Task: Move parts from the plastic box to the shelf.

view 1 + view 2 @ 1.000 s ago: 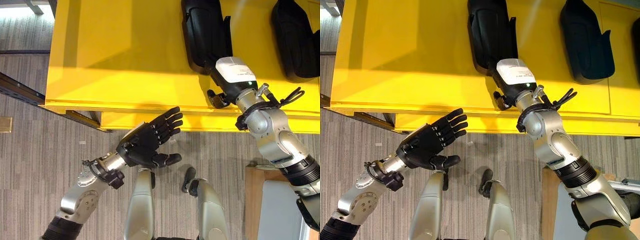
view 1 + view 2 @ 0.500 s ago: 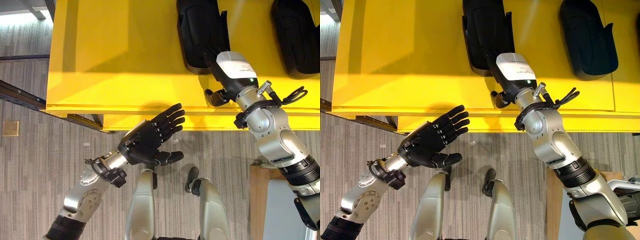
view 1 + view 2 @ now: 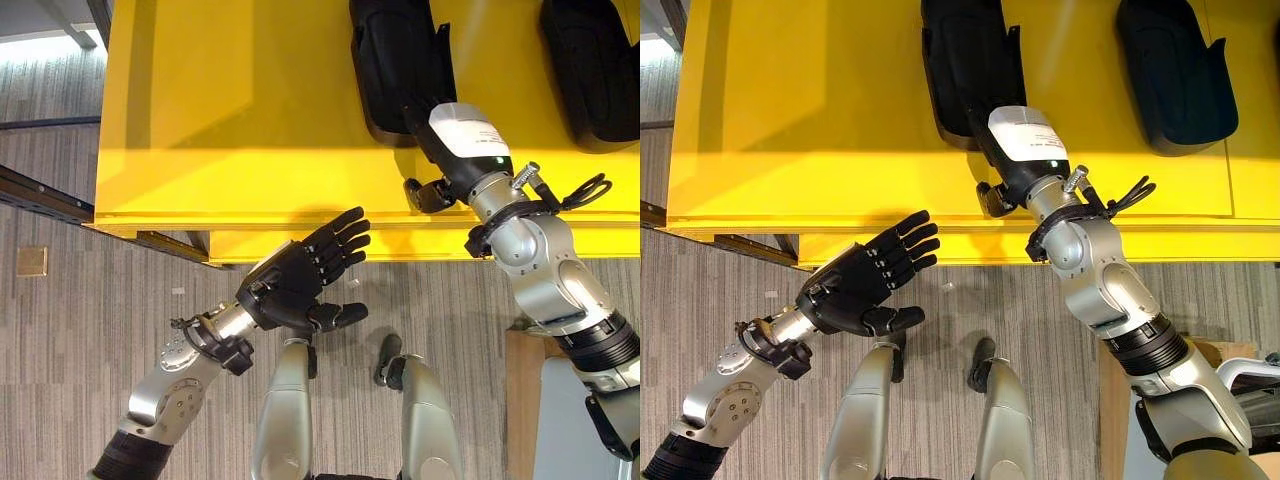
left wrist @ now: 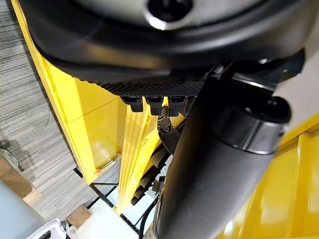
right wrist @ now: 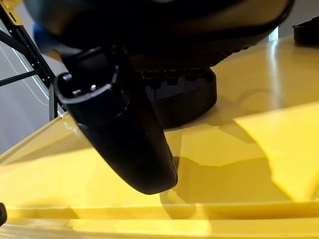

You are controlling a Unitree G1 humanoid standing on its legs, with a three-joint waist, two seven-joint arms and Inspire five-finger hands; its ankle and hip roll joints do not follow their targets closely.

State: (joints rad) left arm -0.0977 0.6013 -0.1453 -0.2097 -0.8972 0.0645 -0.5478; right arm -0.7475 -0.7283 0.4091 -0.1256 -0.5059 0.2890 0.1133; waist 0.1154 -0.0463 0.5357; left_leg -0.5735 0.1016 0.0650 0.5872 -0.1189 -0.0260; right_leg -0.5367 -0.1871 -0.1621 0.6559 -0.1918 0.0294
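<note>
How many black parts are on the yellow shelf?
2. One part lies on the shelf right at the right hand; another part lies farther to the robot's right. More may lie beyond the view's edge.

The right hand (image 3: 445,150) lies on the yellow shelf (image 3: 250,120) against the near end of a black part (image 3: 398,60) — its fingers are spread open. That part's far end runs off the picture's top edge, as does the second black part (image 3: 590,70) — also cut at the right edge.
</note>
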